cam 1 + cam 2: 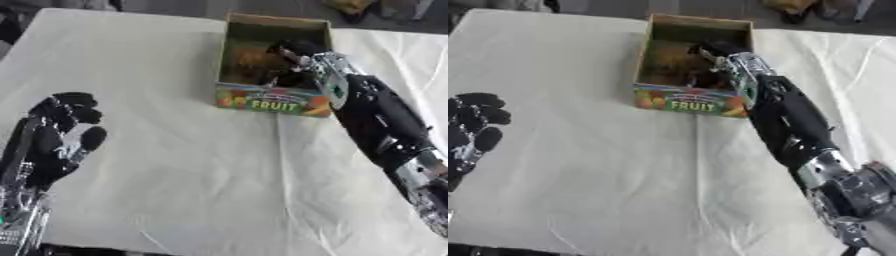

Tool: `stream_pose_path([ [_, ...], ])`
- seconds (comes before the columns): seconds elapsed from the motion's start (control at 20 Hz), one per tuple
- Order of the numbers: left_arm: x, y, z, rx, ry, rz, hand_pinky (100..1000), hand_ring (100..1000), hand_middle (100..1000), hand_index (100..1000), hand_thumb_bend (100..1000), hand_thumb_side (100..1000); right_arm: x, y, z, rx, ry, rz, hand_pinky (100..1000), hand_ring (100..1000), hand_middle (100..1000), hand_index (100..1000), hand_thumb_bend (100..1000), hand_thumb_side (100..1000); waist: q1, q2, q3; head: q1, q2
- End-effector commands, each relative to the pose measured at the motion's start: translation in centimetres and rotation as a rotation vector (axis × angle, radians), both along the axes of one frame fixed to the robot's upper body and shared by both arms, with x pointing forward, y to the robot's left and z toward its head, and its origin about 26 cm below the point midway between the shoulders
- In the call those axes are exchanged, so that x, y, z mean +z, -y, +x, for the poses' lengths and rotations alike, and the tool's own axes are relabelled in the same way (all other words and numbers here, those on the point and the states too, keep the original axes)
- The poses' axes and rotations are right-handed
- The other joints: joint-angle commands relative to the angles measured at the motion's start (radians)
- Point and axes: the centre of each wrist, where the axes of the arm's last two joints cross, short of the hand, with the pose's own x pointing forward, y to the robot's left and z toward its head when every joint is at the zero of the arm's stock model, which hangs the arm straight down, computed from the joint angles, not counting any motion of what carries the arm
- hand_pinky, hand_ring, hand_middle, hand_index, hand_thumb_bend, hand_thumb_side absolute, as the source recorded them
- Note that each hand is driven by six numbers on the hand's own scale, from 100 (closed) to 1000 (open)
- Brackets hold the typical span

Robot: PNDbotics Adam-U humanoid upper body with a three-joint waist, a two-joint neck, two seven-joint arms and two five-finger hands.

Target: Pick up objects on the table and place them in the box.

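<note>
Right hand [293,62] inside the box [273,99] — left hand [57,135] idle.

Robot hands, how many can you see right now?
2. The left hand hovers over the table's left side; the right hand reaches into the fruit box, its fingers partly hidden.

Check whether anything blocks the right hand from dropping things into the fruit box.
Nothing visible does. The right hand already reaches over the right wall into the open-topped fruit box, with brownish contents beneath it. The left hand hovers apart over the white tablecloth, well clear of the box.
</note>
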Motion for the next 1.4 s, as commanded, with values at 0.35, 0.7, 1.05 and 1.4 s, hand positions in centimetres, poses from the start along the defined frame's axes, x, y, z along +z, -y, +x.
stream_pose_path([
  [0.35, 0.6, -0.3, -0.1, 0.007, 0.023, 0.0, 641, 603, 596, 694, 807, 473, 8.4, 1.9, -0.7, 0.033, 0.136, 0.109, 742, 809, 833, 884, 388, 435, -0.003, -0.027, -0.024, 0.023, 0.006],
  [0.7, 0.3, -0.7, -0.1, 0.027, 0.016, 0.002, 642, 603, 597, 694, 806, 474, 11.4, 3.7, -2.4, 0.062, 0.203, 0.209, 736, 804, 827, 886, 345, 433, -0.004, -0.034, -0.06, 0.044, 0.006],
  [1.05, 0.1, -1.2, -0.2, 0.063, 0.011, -0.001, 642, 608, 600, 694, 806, 476, 12.4, 4.8, -5.2, 0.112, 0.316, 0.312, 697, 753, 767, 862, 237, 307, -0.007, -0.037, -0.098, 0.07, 0.006],
  [1.4, 0.1, -1.8, -0.1, 0.103, 0.016, -0.007, 642, 618, 607, 708, 805, 476, 10.5, 4.6, -9.8, 0.087, 0.473, 0.581, 607, 659, 653, 812, 100, 229, -0.01, -0.033, -0.136, 0.093, 0.006],
])
